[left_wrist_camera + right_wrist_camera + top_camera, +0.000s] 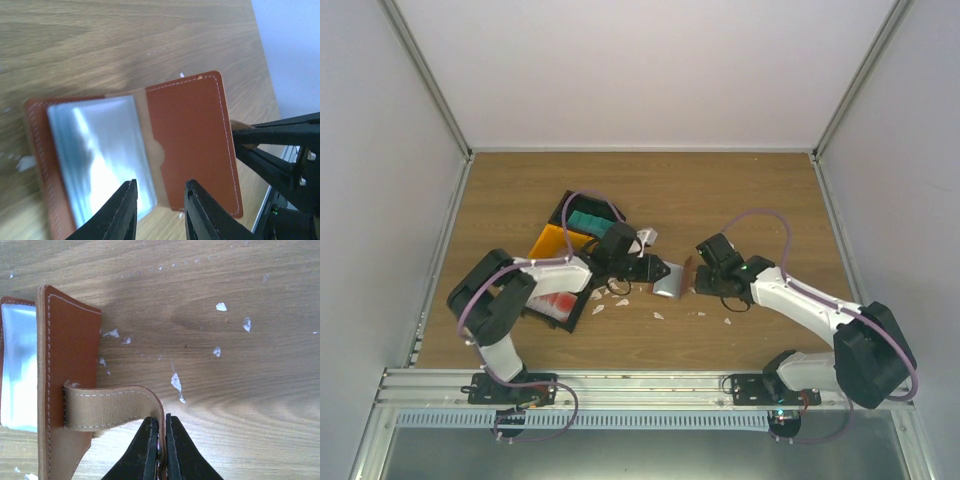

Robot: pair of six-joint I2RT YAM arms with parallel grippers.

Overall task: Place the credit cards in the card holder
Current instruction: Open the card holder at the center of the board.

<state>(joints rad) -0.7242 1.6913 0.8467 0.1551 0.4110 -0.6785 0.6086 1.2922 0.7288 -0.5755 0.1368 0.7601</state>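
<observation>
Between the half-spread fingers (pixel 125 212) of the left gripper (pixel 161 192), which are not closed on anything, sits the near edge of the open card holder (pixel 195 135) (clear sleeve toward one finger, brown flap toward the other) over the wooden table (pixel 125 45). The right gripper (pixel 160 422) has its fingers pressed together, pinching the end of the holder's tan strap (pixel 107 407), which runs off from their tips.

table (pixel 740 190): wood-grain top
bins (pixel 548 245): black and yellow, left of centre
flecks (pixel 658 316): small, pale, scattered mid-table
card holder (pixel 668 282): open, centre; contact with table unclear
</observation>
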